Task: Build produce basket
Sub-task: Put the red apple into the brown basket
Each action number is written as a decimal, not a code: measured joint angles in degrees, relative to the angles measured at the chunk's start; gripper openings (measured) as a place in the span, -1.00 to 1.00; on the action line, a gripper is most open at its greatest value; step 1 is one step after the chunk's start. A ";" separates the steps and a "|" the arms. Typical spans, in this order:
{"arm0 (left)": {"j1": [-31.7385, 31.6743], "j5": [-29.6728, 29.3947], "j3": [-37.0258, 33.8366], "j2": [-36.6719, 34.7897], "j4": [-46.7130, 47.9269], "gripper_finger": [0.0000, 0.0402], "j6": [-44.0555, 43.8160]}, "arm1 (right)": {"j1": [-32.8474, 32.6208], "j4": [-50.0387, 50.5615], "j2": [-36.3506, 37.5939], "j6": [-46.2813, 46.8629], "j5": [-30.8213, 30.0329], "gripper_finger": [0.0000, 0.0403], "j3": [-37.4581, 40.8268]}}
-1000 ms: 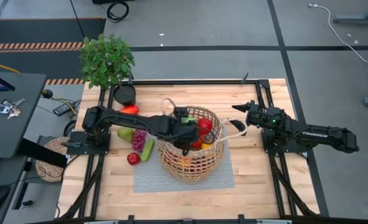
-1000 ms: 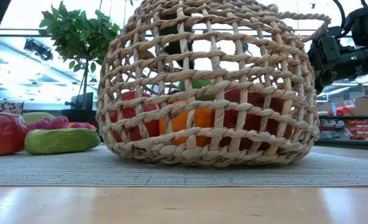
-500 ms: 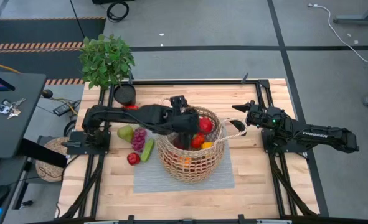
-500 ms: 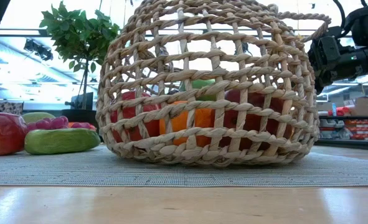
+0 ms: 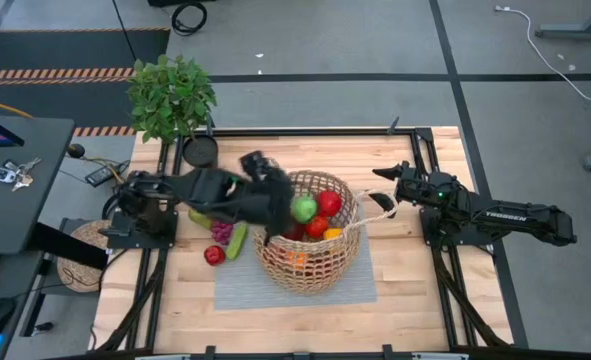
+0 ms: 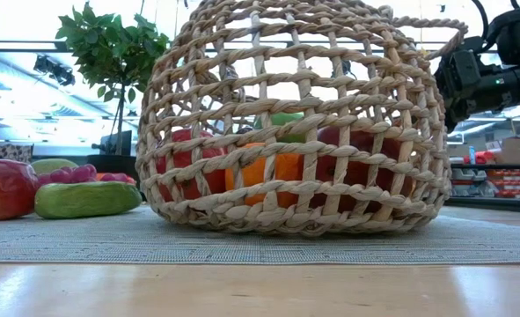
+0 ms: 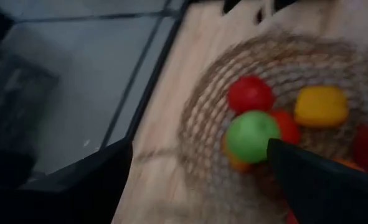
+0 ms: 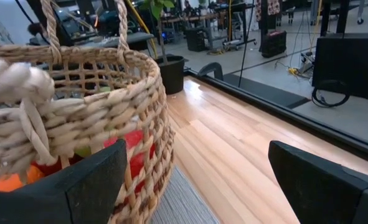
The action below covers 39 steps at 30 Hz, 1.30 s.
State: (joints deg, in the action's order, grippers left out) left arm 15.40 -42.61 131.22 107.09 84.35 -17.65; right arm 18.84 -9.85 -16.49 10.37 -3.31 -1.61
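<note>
Wooden tabletop (image 5: 415, 300) carries a grey mat (image 5: 235, 290), and on it stands the basket (image 5: 320, 262), upright. We note the produce in two groups. Inside the basket we count a green apple (image 5: 304, 208), three red fruits, one yellow piece and at least one orange; more may lie hidden beneath. Outside, beside the basket toward the left arm, we count five pieces: a pear (image 5: 201, 215), purple grapes (image 5: 221, 228), a cucumber (image 5: 237, 241), a red apple (image 5: 213, 255) and a red-orange pepper, which shows only in the low view.

Left tool (image 5: 260, 172) hovers over the basket's rim with jaws wide and nothing held. Right tool (image 5: 390, 187) sits just beside the basket's loop handle, jaws wide, empty.

Risks, in our judgement: the left arm could clip the rim and tip the basket, and the round fruit outside could roll if nudged.
</note>
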 joint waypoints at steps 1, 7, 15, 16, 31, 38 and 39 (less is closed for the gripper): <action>1.29 -1.68 -0.02 -0.30 2.56 0.87 -2.61 | 0.01 -0.27 -0.02 0.00 0.12 0.95 0.00; 8.98 -2.87 -4.84 -4.13 5.71 0.87 -15.88 | 0.00 -0.84 0.00 0.00 0.13 0.95 0.00; 13.46 -1.93 -25.87 -12.16 5.72 0.87 -32.33 | 0.01 -1.28 0.00 0.00 0.21 0.95 0.00; 13.81 -1.45 -28.71 -13.35 5.16 0.87 -34.10 | 0.01 -1.20 -0.02 0.00 0.21 0.95 0.00; 14.08 20.73 -62.12 -30.11 -11.05 0.87 -49.10 | 0.01 -1.25 0.00 0.00 0.19 0.95 0.00; 14.58 36.39 -75.09 -27.63 -25.43 0.87 -31.76 | 0.01 -1.26 -0.02 0.00 0.19 0.95 0.00; 14.56 37.87 -76.00 -27.20 -26.22 0.87 -29.63 | 0.00 -1.27 -0.01 0.00 0.19 0.95 0.00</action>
State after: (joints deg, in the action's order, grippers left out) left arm 29.95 -4.74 55.22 79.89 58.13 -47.28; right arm 18.84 -11.13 -16.50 10.37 -3.11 -1.61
